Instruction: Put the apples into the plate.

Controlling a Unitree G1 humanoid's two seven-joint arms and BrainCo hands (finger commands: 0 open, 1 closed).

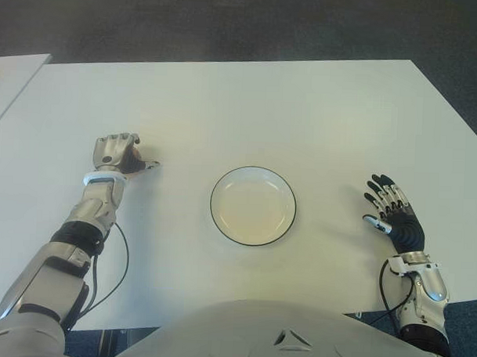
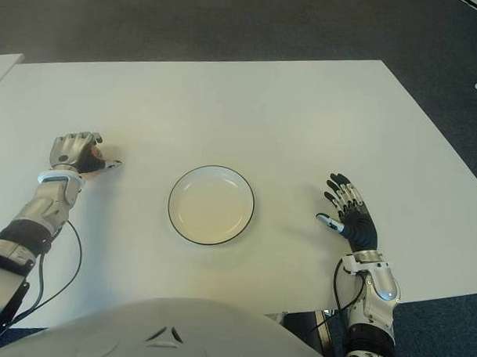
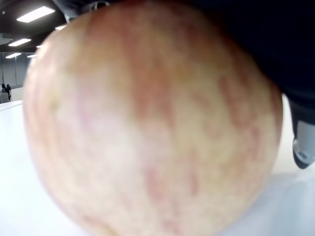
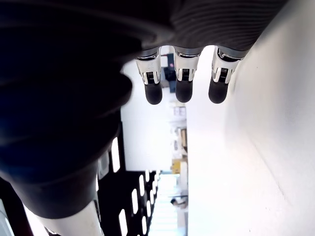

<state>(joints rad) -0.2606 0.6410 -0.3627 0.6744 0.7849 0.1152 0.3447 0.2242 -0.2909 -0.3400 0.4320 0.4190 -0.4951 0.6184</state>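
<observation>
Toward the desk's (image 1: pixel 303 110) near right corner, the right hand (image 1: pixel 390 209) shows with fingers spread, holding nothing. The plate (image 1: pixel 252 205) sits centrally, bare. Beyond, near the left edge, the left hand (image 1: pixel 116 154) curls around an apple (image 3: pixel 147 123).

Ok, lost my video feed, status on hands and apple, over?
Left hand shut on red-yellow apple, left of the empty black-rimmed white plate. Right hand open, right of plate. Path clear.
</observation>
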